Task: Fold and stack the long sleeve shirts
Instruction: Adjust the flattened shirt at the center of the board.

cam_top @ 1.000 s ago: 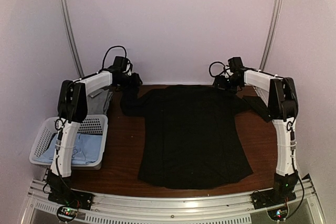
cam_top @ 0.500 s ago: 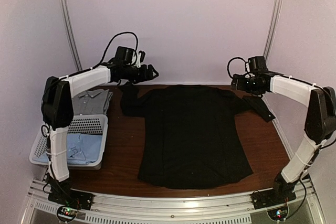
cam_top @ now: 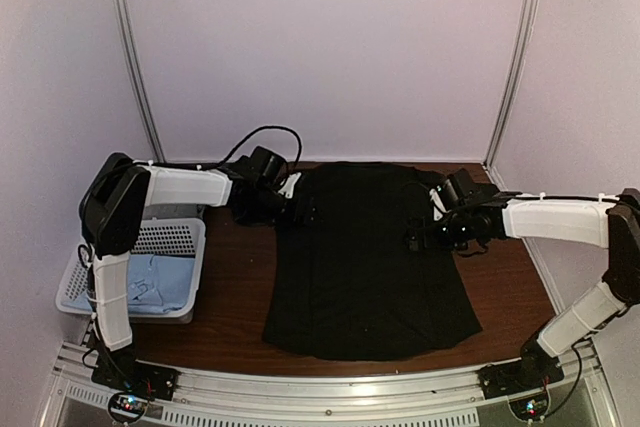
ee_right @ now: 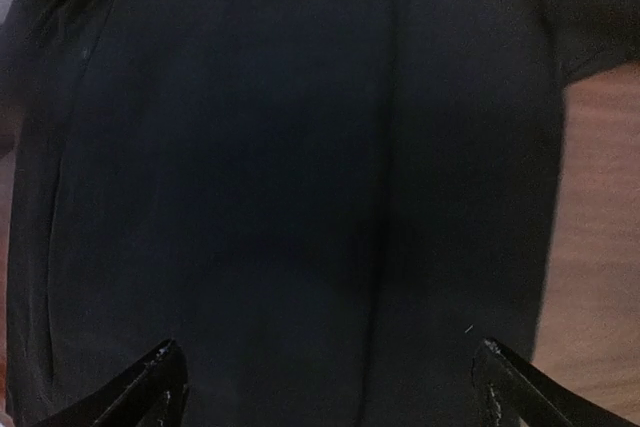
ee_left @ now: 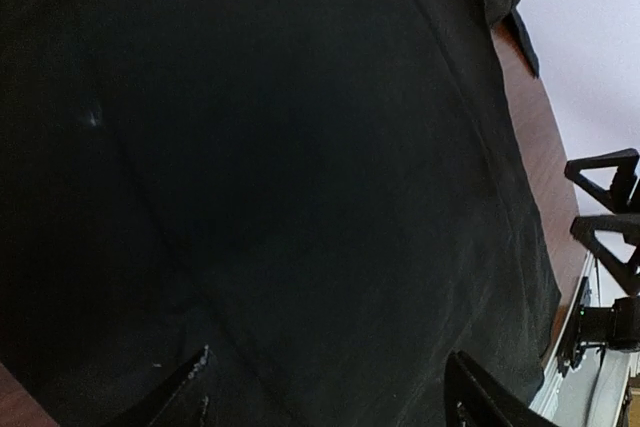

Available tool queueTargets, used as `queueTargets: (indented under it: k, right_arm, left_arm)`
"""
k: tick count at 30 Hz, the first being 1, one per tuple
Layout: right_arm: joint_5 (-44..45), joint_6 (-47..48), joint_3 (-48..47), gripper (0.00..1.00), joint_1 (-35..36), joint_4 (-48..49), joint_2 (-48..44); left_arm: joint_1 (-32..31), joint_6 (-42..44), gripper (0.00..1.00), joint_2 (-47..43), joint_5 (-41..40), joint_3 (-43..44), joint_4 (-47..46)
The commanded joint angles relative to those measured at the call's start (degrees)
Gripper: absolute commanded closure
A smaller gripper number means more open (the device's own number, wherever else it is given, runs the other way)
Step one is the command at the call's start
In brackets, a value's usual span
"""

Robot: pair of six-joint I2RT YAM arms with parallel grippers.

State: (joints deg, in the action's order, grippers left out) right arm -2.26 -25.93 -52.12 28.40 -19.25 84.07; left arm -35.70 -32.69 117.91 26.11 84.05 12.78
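Observation:
A large black long sleeve shirt (cam_top: 370,267) lies flat on the brown table (cam_top: 235,287). It fills the left wrist view (ee_left: 300,167), where a tiny white mark (ee_left: 93,117) shows, and the right wrist view (ee_right: 300,147). My left gripper (cam_top: 300,211) (ee_left: 328,355) hovers open over the shirt's left shoulder side. At the shirt's right side my right gripper (cam_top: 420,237) (ee_right: 328,345) is open too. Nothing sits between either pair of fingers. A light blue shirt (cam_top: 150,282) lies in the basket. A greyish shirt (cam_top: 165,211) peeks out behind the left arm.
The white lattice basket (cam_top: 185,237) stands at the table's left edge, under the left arm. Pale walls with metal posts (cam_top: 135,67) close in the back and sides. Bare wood shows on both sides of the black shirt (cam_top: 505,277).
Both arms have swung from the table's far edge forward and inward, and now reach low over the black shirt's body. Both pairs of jaws stand wider than a second ago.

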Motion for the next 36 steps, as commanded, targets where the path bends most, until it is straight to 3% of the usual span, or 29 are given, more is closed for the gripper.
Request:
queueTargets:
  k: [1, 9, 22, 27, 36]
  right_arm:
    - [-3.47, -6.37, 5.28, 0.0, 6.88, -1.51, -3.32]
    - [-4.81, -14.18, 14.67, 0.0, 9.98, 1.3, -6.94]
    - [-6.13, -18.37, 19.42, 0.0, 8.7, 0.25, -6.82]
    - [-6.07, -19.34, 19.85, 0.0, 8.44, -0.91, -9.5]
    - [7.64, -19.16, 11.99, 0.0, 7.83, -5.43, -16.43]
  left_arm:
    - [-0.93, 0.19, 0.22, -2.99, 3.91, -4.2, -3.46]
    - [-1.18, -0.36, 0.22, -3.69, 5.89, -12.45, -3.63]
    - [1.91, -0.84, 0.21, -7.22, -1.3, -24.01, -0.94]
    - [2.66, 0.49, 0.21, -7.87, -1.15, -23.85, -0.34]
    - [2.66, 2.23, 0.21, -10.51, -1.23, -20.77, 0.21]
